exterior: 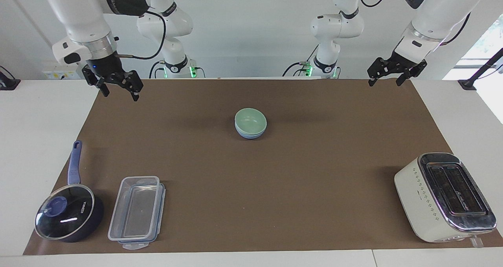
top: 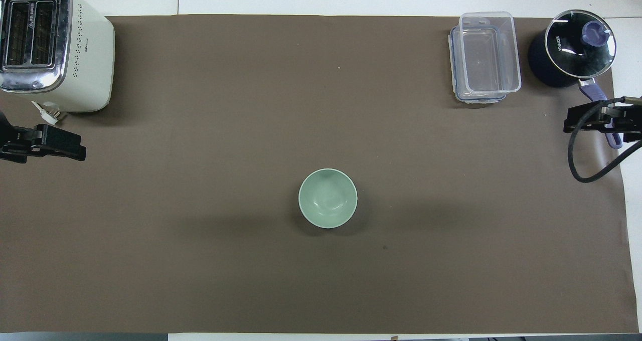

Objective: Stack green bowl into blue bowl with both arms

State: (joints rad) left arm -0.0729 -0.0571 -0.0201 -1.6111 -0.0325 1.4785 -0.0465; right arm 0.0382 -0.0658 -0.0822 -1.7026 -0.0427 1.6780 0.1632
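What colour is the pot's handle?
The saucepan's handle is a purplish blue; the facing view shows it best.

Brown mat [exterior: 314, 188] covers most of the white counter [exterior: 39, 141]. Toaster [exterior: 444, 196] sits at the left arm's end, at the mat corner far from the robots, two slots up, cord end [top: 47, 114] lying on the mat beside it. At the right arm's end, also far from the robots: clear plastic container [exterior: 137, 212] resting on its blue-rimmed lid, and just beside it a dark blue saucepan [exterior: 68, 216] with glass lid, blue knob, handle [exterior: 74, 163] pointing toward the robots.
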